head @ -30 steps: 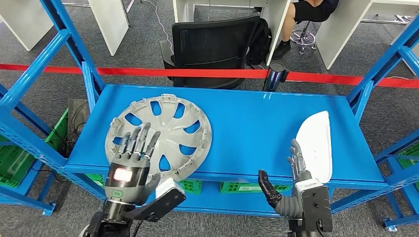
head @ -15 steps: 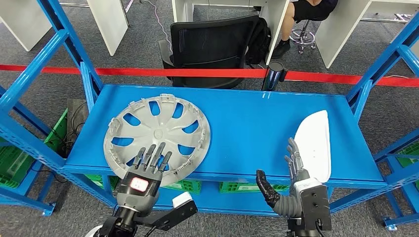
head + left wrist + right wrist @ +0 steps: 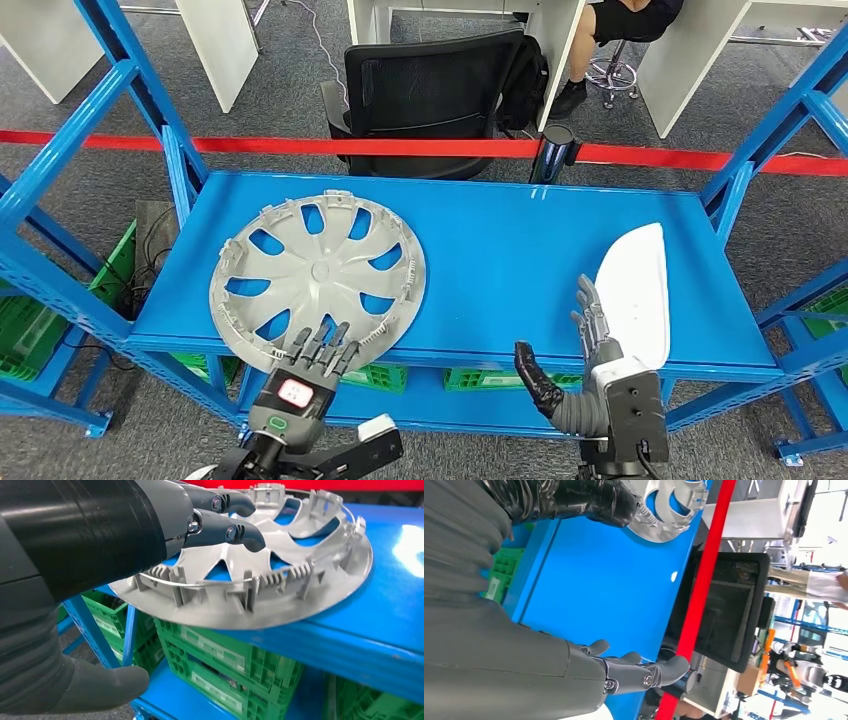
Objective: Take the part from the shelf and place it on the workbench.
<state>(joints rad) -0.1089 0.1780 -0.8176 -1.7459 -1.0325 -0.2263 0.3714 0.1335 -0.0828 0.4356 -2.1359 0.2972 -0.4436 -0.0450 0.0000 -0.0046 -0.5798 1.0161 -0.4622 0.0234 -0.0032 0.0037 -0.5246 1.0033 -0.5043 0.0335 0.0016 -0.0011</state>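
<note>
A silver hubcap (image 3: pixel 318 275) lies flat on the left of the blue shelf (image 3: pixel 500 250), its near rim jutting over the front edge. A white curved part (image 3: pixel 636 290) lies at the shelf's right end. My left hand (image 3: pixel 310 365) hovers at the hubcap's near rim and holds nothing. In the left wrist view its fingers (image 3: pixel 225 527) spread just above the hubcap (image 3: pixel 280 580) and the thumb hangs below the shelf edge. My right hand (image 3: pixel 590 340) stands open at the front edge, fingers beside the white part, thumb spread wide. Its fingers (image 3: pixel 639 672) grip nothing.
Green crates (image 3: pixel 395 378) sit on the level under the shelf. Blue uprights frame both ends. Behind the shelf runs a red tape (image 3: pixel 400 147), with a black office chair (image 3: pixel 430 90) and a seated person (image 3: pixel 620 20) beyond it.
My left hand has come down at the hubcap's near rim. The right hand has barely moved.
</note>
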